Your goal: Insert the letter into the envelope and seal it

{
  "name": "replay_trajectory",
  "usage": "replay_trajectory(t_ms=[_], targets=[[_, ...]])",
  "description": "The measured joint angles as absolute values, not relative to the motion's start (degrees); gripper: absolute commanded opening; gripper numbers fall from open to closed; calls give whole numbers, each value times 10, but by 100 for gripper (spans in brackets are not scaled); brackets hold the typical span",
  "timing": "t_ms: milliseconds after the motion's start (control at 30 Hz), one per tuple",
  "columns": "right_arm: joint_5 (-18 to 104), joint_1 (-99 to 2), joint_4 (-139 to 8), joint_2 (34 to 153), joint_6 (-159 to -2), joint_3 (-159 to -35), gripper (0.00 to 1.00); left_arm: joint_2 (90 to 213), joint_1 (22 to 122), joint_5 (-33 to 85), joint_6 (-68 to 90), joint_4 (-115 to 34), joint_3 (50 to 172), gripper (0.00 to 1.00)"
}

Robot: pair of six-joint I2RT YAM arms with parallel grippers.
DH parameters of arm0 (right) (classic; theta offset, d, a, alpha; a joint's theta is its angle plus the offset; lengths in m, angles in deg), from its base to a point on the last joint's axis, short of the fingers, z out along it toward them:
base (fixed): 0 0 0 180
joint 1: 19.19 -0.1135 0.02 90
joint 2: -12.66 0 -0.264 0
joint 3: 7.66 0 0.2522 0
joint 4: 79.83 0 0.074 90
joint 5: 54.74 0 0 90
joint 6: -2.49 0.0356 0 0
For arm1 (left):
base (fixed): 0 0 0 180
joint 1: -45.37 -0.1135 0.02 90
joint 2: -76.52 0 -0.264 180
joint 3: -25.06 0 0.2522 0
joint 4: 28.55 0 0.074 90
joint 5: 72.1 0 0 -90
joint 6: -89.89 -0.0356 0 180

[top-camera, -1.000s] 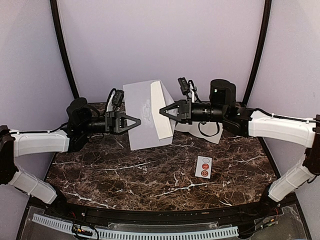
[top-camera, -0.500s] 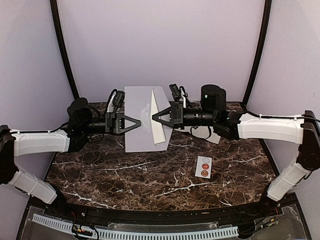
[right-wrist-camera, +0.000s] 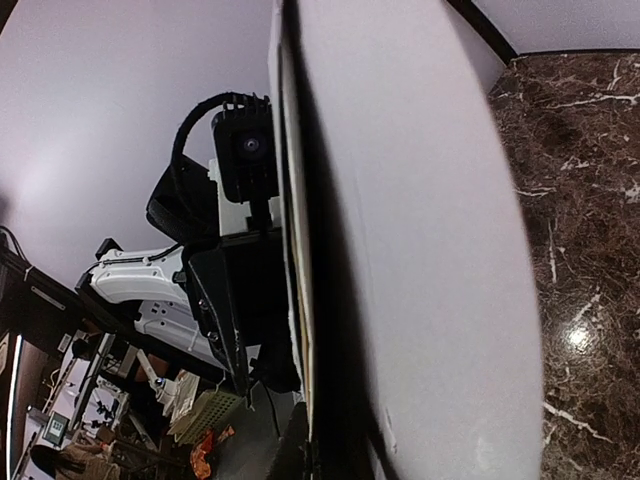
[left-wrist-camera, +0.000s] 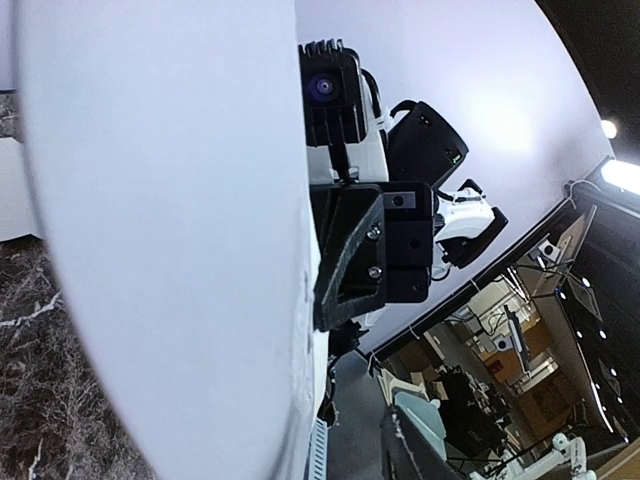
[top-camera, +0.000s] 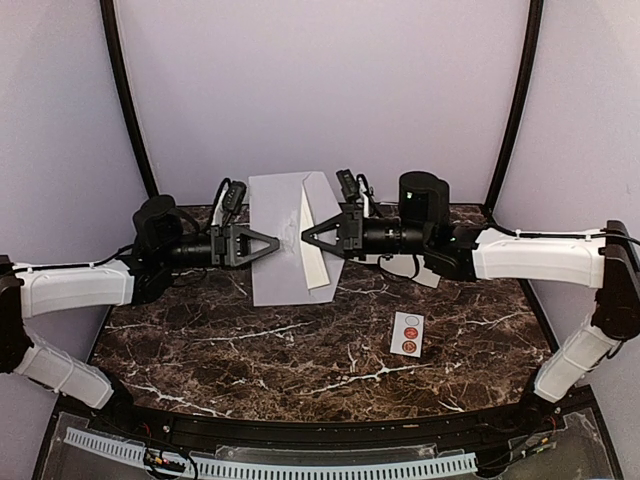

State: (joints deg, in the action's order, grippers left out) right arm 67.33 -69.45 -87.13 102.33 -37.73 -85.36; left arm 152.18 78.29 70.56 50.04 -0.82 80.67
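The envelope (top-camera: 275, 270) hangs upright in the air at the centre of the overhead view, well above the dark marble worktop (top-camera: 250, 350). It is a flat grey-lavender rectangle with a faint emblem near its middle. A long white strip (top-camera: 316, 245) runs down its right side. I cannot tell whether that is the flap's inner face or a folded letter.

The right end effector (top-camera: 305, 237) comes in from the right, its jaws closed and pinching the envelope where the white strip begins. The left end effector (top-camera: 277, 243) meets the envelope from the left, and I cannot tell whether it is gripping or spread.

This looks to me like a hand-over or regrip between the two arms. To do it well, the right pinch should stay firm and level so the paper does not swing or sag, and the left should take a fresh hold clear of the opening.

Lower right of centre, a small white sticker strip (top-camera: 407, 333) with round seals lies on the worktop, and a white sheet (top-camera: 428, 272) peeks out beneath the right arm.
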Motion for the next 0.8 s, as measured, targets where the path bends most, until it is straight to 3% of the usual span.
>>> replay_trajectory(t_ms=[367, 400, 533, 800], targets=[[668, -690, -850, 989, -390, -847, 0, 1481, 776, 676, 499, -28, 799, 1], [669, -690, -849, 989, -390, -846, 0, 1484, 776, 676, 504, -22, 796, 0], [669, -690, -845, 989, -391, -844, 19, 1491, 776, 677, 520, 0, 788, 0], [669, -688, -833, 965, -385, -799, 18, 1490, 776, 663, 534, 19, 778, 0]])
